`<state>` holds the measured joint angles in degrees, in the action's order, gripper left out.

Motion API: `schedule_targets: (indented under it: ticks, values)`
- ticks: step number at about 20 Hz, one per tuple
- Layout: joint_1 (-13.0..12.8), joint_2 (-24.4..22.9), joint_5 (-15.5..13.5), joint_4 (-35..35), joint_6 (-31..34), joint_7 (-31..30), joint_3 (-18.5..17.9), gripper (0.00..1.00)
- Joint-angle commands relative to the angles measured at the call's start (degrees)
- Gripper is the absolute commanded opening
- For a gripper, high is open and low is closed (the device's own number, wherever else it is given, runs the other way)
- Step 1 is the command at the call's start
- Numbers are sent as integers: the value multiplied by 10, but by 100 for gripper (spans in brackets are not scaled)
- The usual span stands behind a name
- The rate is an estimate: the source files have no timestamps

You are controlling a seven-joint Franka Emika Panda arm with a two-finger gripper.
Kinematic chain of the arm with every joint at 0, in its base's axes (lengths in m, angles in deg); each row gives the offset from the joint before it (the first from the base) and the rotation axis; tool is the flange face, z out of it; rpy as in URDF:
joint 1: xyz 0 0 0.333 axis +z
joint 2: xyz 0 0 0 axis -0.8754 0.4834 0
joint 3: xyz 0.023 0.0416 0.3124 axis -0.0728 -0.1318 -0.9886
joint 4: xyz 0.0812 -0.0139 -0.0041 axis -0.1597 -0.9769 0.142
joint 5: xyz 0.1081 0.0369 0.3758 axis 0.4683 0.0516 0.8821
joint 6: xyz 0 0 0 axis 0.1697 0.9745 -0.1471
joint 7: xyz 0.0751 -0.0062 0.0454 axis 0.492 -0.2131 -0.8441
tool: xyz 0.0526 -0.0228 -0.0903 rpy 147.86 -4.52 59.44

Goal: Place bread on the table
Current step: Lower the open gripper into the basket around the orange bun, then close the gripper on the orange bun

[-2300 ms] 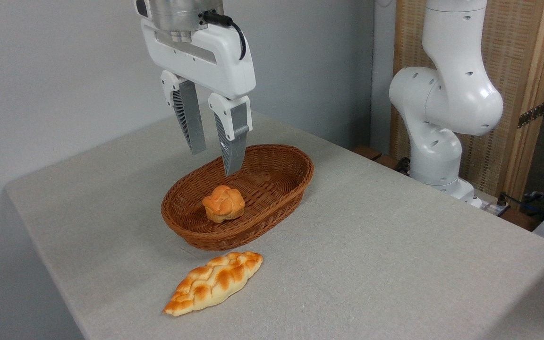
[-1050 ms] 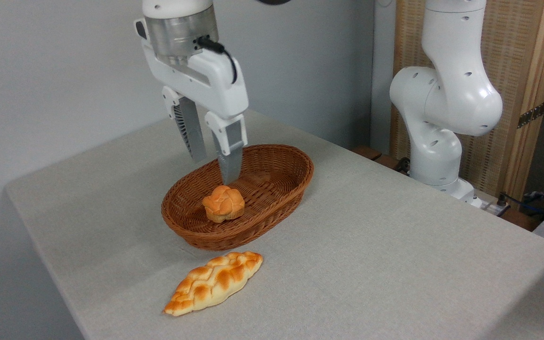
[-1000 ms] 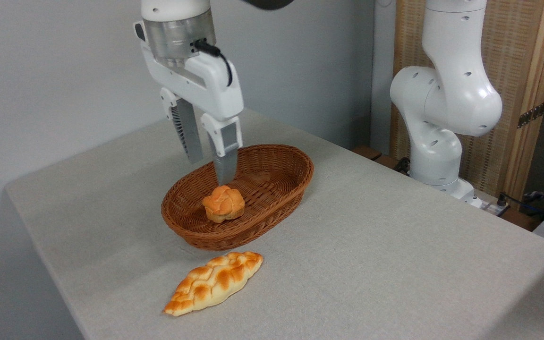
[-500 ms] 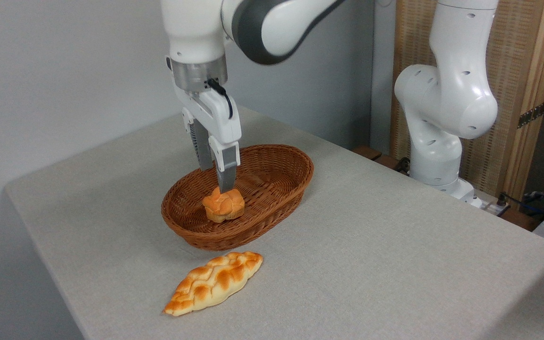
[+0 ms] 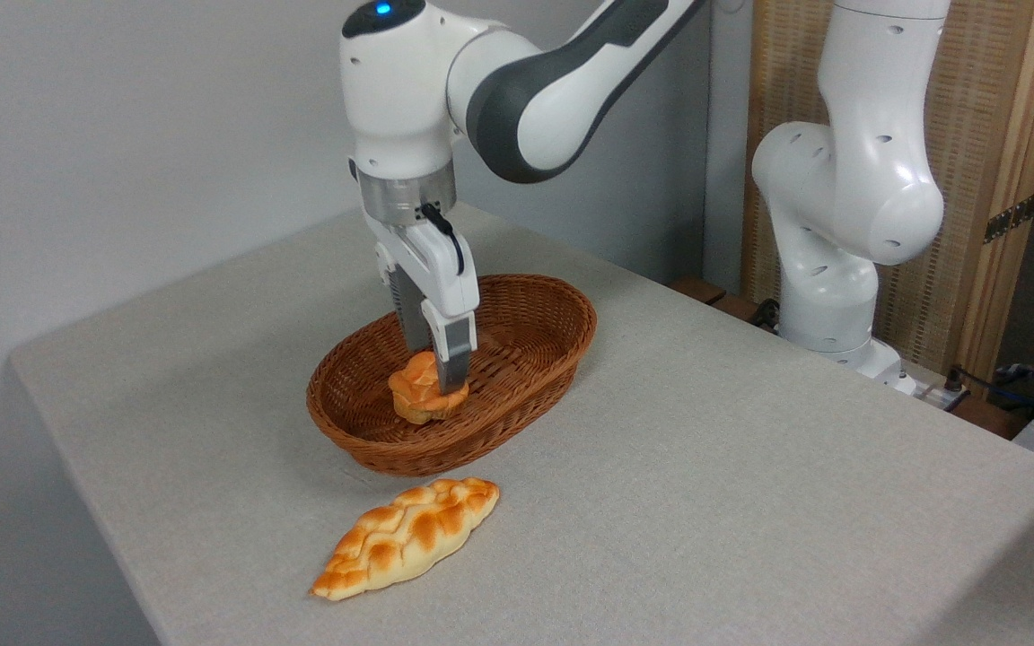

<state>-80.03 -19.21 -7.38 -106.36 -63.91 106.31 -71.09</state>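
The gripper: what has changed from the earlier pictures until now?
The gripper came down from above the basket and turned, and its fingers now sit on either side of the bun, which rests in the basket. The basket and the braided loaf stayed in place.

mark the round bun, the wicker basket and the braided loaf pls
round bun (image 5: 411, 395): fixed camera, its lobed left side, beside the tool finger.
wicker basket (image 5: 562, 305): fixed camera, inner wall at the far right rim.
braided loaf (image 5: 405, 535): fixed camera, middle of its plaited top.
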Motion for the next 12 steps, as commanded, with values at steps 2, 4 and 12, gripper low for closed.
schedule_targets:
  ticks: [2, 4, 12]
  values:
    - [-9, -14, 17, -30, -34, 19, -10, 100]
    - [-8, -13, 21, -30, -44, 20, -10, 98]
    - [-6, -14, 19, -29, -45, 20, -14, 42]
